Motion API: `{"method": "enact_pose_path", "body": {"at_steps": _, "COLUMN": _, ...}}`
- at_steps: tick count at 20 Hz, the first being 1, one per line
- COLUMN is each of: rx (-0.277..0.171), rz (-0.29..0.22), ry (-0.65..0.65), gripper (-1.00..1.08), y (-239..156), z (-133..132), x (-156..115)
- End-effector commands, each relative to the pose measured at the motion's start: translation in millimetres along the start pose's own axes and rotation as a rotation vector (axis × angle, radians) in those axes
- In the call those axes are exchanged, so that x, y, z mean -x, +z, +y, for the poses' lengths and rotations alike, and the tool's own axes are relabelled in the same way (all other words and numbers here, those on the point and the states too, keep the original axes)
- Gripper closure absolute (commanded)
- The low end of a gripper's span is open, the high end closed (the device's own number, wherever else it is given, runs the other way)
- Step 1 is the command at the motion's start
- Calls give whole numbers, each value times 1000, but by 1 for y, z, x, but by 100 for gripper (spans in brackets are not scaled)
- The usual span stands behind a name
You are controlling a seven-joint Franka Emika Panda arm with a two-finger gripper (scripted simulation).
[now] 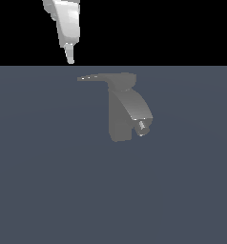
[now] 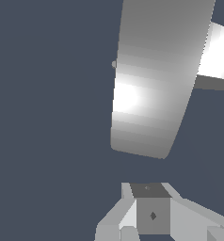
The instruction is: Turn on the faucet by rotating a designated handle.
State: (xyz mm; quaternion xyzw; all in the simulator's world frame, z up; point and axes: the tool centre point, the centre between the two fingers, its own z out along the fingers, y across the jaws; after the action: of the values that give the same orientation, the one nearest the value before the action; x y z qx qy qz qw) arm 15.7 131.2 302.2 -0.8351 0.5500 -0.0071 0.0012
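Exterior view. Item: a matte grey blocky faucet (image 1: 119, 119) stood near the middle of a plain slate-blue tabletop (image 1: 48, 181). Its upright column rose to a round cap, and a broad spout curved down toward the exterior view's right, ending in a small shiny nozzle (image 1: 142, 127). The thin, flat grey lever handle (image 1: 92, 77) projected sideways from the cap toward the exterior view's left, roughly level. Above the handle's free end hung the white, tapering gripper (image 1: 70, 59), seen against a black background; its tip appeared just above and apart from the blade, not touching. Its fingers looked merged into one narrow point from this angle, so the width of the opening could not be told. Nothing stood between gripper and handle, and no other objects lay on the tabletop.

Wrist view. A broad, curved grey surface with a bright highlight (image 2: 156, 80) filled the upper half, seemingly a part of the faucet seen close; which part could not be told. Pale grey angular gripper parts (image 2: 151, 214) showed at the edge, with a dark square block between them. Gripper opening again undetermined; nothing was seen held.
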Motion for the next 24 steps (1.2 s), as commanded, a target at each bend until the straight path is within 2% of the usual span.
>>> {"method": "enact_pose_path", "body": {"at_steps": 1, "rx": 2, "rz": -1, "ry": 57, "gripper": 108, "y": 11, "z": -13, "x": -9}}
{"method": "enact_pose_path", "body": {"at_steps": 12, "rx": 10, "rz": -5, "ry": 254, "gripper": 108, "y": 46, "z": -53, "x": -45}}
{"method": "enact_pose_path", "body": {"at_steps": 24, "rx": 12, "rz": -8, "ry": 307, "gripper": 108, "y": 55, "z": -63, "x": -57}}
